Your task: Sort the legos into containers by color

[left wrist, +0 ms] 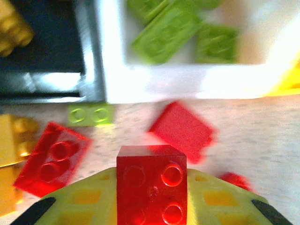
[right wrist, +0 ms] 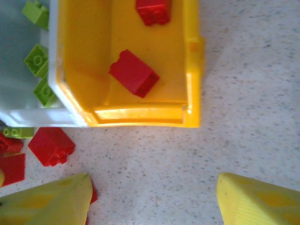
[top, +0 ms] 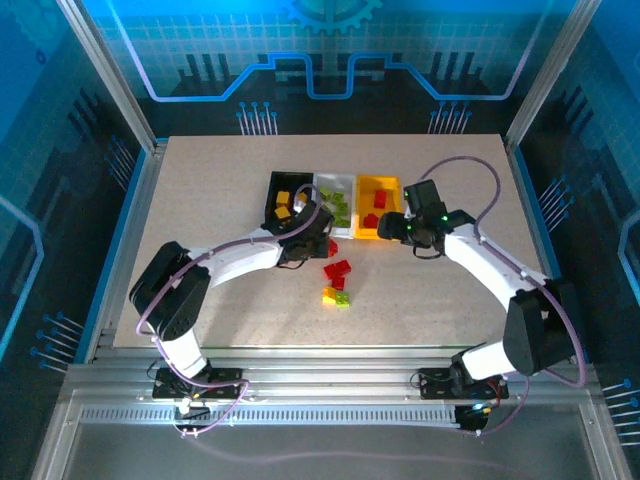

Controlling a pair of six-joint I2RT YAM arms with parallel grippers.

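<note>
On the table (top: 200, 300) the black bin (top: 290, 176), white bin (top: 335, 178) and yellow bin (top: 380, 179) stand in a row, each with legos (top: 340, 207) of one colour inside. The left gripper (top: 320, 243), just before the white bin, pinches a red brick (left wrist: 151, 187). The right gripper (right wrist: 154, 197) hangs wide apart over bare table by the yellow bin, with loose legos (top: 338, 283) lying nearby

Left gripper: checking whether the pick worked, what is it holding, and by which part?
A red brick, pinched between the left gripper's fingers by its two opposite side walls, studs facing the wrist camera.
</note>
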